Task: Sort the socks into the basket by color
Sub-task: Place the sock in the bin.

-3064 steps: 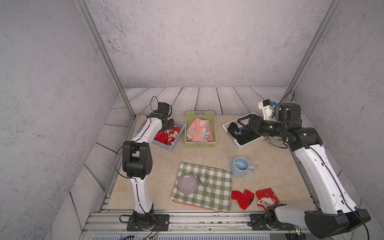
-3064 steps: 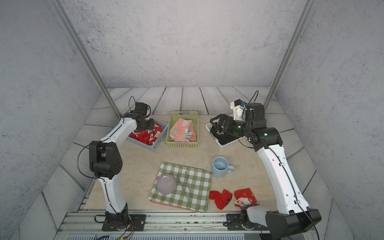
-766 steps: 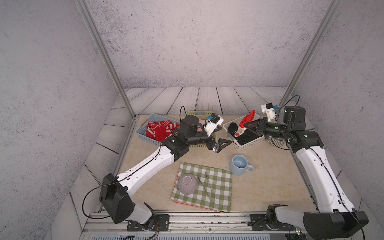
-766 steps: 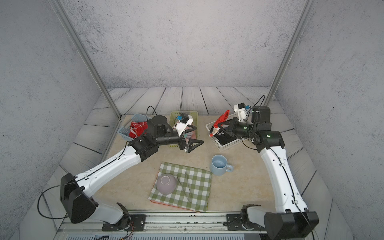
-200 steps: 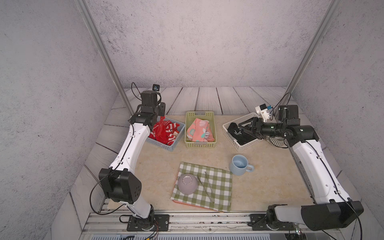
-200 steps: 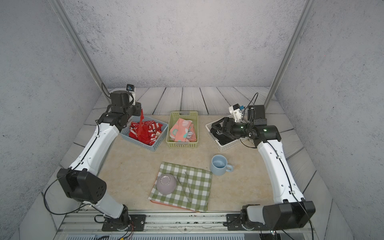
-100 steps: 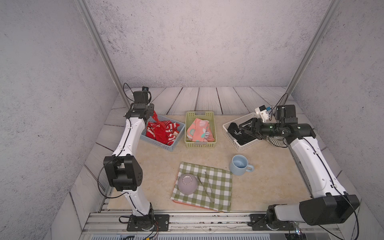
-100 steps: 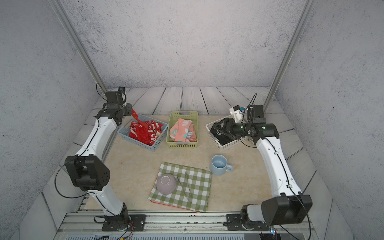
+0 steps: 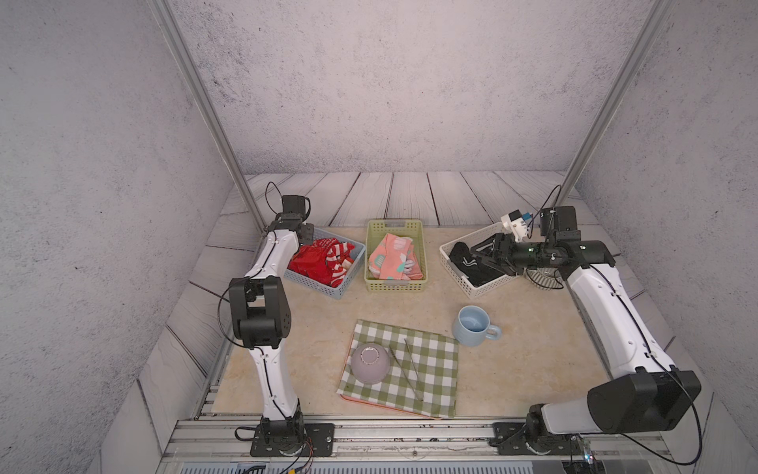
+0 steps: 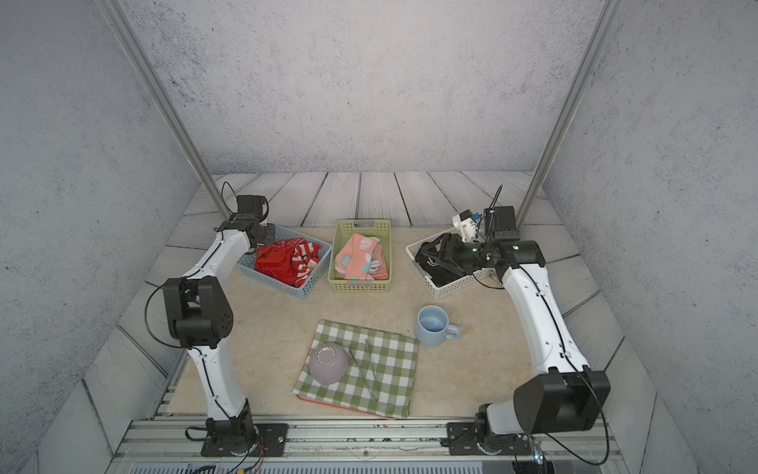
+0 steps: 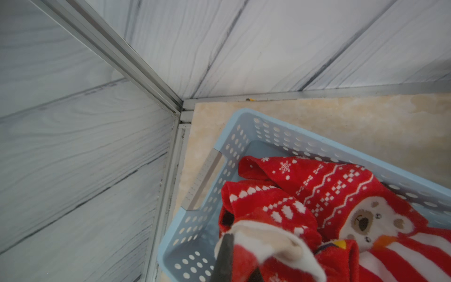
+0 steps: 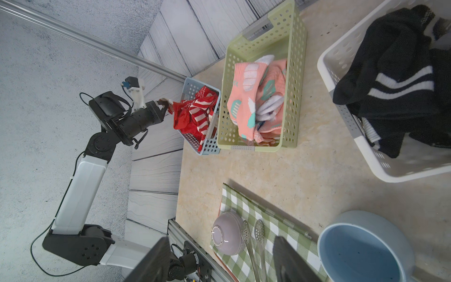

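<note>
My left gripper is clamped on the white cuff of a red sock, over the blue basket of red socks at the table's far left corner. Pink socks fill the green basket at the middle of the far edge. My right gripper hangs, jaws wide and empty, over black socks in the white basket near the far right corner.

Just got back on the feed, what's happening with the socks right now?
The left end effector is shut on a red sock at the far corner of the blue basket. The right end effector hangs open over the white basket of black socks. The green basket holds pink socks.
</note>
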Controlling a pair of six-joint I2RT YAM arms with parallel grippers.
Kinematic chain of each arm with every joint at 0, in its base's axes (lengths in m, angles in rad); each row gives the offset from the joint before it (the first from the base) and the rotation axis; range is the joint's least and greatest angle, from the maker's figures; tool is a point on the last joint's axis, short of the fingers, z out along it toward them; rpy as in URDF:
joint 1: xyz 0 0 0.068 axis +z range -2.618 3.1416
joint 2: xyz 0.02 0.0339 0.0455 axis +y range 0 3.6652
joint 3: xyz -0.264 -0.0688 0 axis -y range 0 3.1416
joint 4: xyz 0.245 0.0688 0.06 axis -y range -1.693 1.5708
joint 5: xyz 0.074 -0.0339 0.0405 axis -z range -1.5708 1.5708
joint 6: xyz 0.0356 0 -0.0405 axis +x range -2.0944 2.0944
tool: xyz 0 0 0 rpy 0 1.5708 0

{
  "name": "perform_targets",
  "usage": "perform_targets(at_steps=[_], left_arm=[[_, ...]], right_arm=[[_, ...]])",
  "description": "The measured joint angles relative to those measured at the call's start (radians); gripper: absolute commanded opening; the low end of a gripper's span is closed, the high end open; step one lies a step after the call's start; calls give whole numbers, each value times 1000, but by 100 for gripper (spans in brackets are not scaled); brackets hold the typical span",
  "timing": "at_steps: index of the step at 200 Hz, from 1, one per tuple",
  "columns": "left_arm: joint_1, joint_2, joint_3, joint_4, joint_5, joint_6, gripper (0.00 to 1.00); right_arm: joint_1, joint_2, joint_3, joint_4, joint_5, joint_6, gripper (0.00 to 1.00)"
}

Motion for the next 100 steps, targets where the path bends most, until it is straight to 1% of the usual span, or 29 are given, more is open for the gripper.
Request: perform_targets(at_steps=[25, 61, 100], left_arm=[[0, 49, 21, -17, 22, -34, 0], [0, 95, 51, -39, 48, -83, 15], [0, 141, 62, -45, 87, -126, 16]], right_arm=[[-2, 10, 0, -3, 2, 0, 67], [-3, 19, 0, -3, 8, 0, 67], [-7, 27, 0, -3, 10, -1, 67]])
